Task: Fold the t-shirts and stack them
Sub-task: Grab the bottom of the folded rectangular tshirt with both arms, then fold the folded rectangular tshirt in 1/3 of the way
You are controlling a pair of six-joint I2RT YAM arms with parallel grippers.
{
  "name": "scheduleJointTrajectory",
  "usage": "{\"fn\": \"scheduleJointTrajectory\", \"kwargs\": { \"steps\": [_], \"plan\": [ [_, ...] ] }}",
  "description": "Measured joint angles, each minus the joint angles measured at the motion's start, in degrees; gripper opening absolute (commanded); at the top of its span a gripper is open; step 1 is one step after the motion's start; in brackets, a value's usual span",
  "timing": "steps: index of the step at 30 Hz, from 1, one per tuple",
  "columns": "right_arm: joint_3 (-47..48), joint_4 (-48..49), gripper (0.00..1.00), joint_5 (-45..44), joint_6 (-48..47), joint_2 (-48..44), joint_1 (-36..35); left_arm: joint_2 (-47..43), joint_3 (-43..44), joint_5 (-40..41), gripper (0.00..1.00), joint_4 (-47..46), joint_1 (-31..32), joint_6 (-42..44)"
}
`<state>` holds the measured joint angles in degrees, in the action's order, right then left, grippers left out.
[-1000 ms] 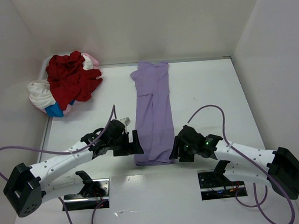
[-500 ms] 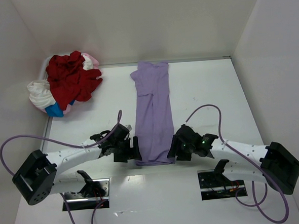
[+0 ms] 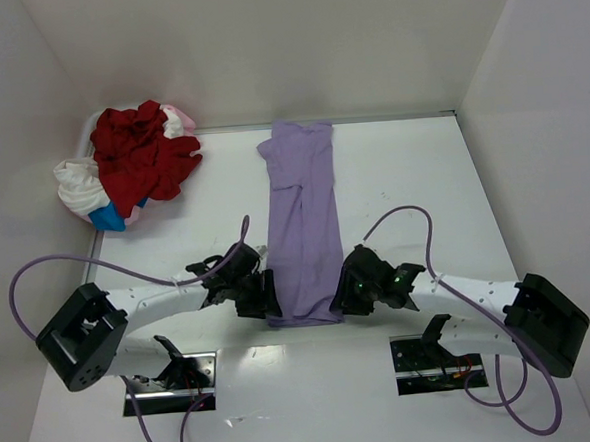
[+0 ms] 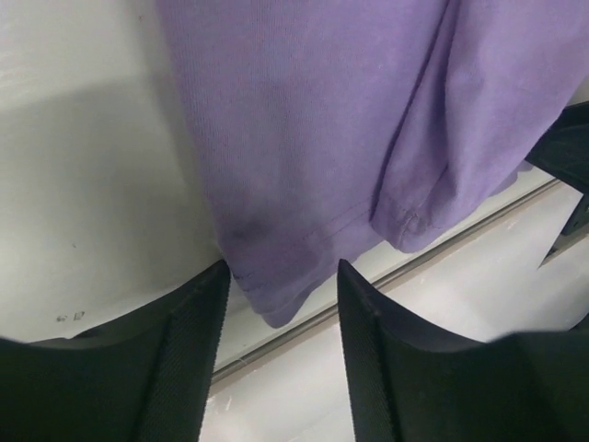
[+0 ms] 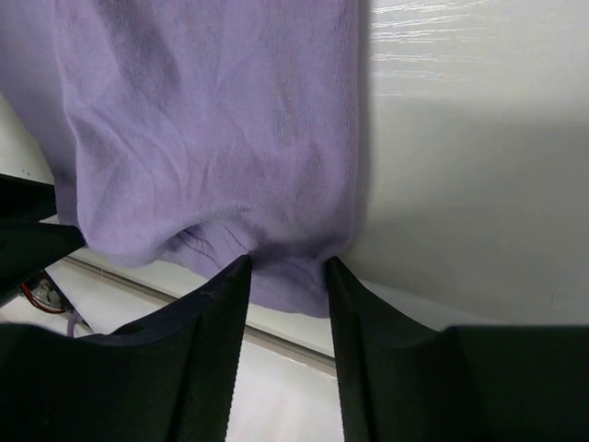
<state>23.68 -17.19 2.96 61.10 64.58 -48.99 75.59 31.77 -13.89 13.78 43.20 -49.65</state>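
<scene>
White walls (image 3: 264, 43) stand around a white table (image 3: 412, 174). On the middle of the table lies the purple t-shirt (image 3: 302, 221). It is folded into a long thin strip that runs from the far side toward the two arms, and it lies flat. The left gripper (image 3: 269, 295) sits low at the near left corner of the strip. In the left wrist view its two black fingers (image 4: 198, 350) stand a bit apart, with the corner of the purple hem between them. The cloth touches one finger, and a small gap shows by the other, so this pincer is spread and not squeezing. The right gripper (image 3: 338, 297) sits low at the near right corner of the strip. In the right wrist view its black fingers (image 5: 216, 350) have the purple hem bunched up between them. The cloth touches both fingers and wrinkles toward them, but this pincer is still apart and not yet pinching the shirt. Far away in the back left corner is a messy heap. The red t-shirt (image 3: 141, 155) lies on top, the white t-shirt (image 3: 75, 184) pokes out on the left, and the pink t-shirt (image 3: 178, 116) peeks out at the back. A bit of blue cloth (image 3: 104, 218) shows at the near edge of the heap.
</scene>
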Motion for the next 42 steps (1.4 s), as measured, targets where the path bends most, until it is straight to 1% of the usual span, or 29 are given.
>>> {"fn": "scheduleJointTrajectory", "kwargs": {
  "steps": [1,2,3,4,5,6,7,8,9,11,17,22,26,30,36,39,42],
  "plan": [
    [0.0,0.2,0.41,0.1,0.0,0.2,0.0,0.2,0.0,-0.2,0.56,-0.1,0.0,0.0],
    [0.0,0.4,0.36,0.1,0.0,0.4,0.0,0.5,0.0,-0.2,0.53,-0.3,0.0,0.0],
    [0.0,0.5,0.33,0.1,0.0,0.6,0.0,0.7,0.0,-0.4,0.48,-0.5,0.0,0.0],
    [0.0,0.5,0.30,0.2,0.0,1.0,0.0,1.1,0.0,-0.4,0.44,-0.6,0.0,0.0],
    [0.0,0.6,0.23,0.1,0.0,1.1,0.0,1.6,0.1,-0.6,0.40,-0.7,0.0,0.1],
    [0.0,0.6,0.18,0.1,-0.1,1.2,0.0,2.0,0.2,-0.9,0.36,-0.9,-0.1,0.1],
    [0.0,0.5,0.14,0.0,-0.1,1.4,0.0,2.5,0.2,-1.0,0.27,-1.1,-0.1,0.1],
    [0.0,0.5,0.09,0.0,-0.1,1.6,0.0,3.0,0.3,-1.1,0.23,-1.2,-0.1,0.3],
    [0.0,0.5,0.00,-0.1,-0.2,1.7,0.0,3.5,0.4,-1.4,0.18,-1.4,-0.1,0.2],
    [0.0,0.4,0.00,-0.2,-0.1,1.8,0.0,4.2,0.5,-1.5,0.00,-1.5,-0.1,0.1],
    [0.0,-1.2,0.00,-0.4,0.0,0.3,0.0,4.3,1.1,-1.6,0.00,-0.7,0.0,0.2],
    [3.1,-5.2,0.00,-0.6,0.0,-2.5,0.0,2.5,3.8,-0.5,0.00,5.6,0.0,1.7],
    [9.3,-7.9,0.00,-1.5,-0.6,-2.9,0.5,-1.6,10.4,1.5,0.00,12.0,-0.3,3.5],
    [15.2,-8.1,0.00,-2.0,-2.7,-2.1,4.0,-1.9,18.1,2.1,0.00,13.7,-3.1,7.4],
    [23.0,-8.0,0.00,-2.6,-8.5,4.7,13.2,3.7,24.7,1.2,0.00,14.5,-12.0,13.6],
    [25.9,-7.4,0.00,-2.5,-11.5,8.9,18.1,9.1,28.0,-0.9,0.00,14.5,-16.0,16.8],
    [28.9,-6.2,0.00,-1.9,-13.6,13.2,21.5,15.7,33.0,-3.7,0.00,13.9,-18.3,19.8]
  ]
}}
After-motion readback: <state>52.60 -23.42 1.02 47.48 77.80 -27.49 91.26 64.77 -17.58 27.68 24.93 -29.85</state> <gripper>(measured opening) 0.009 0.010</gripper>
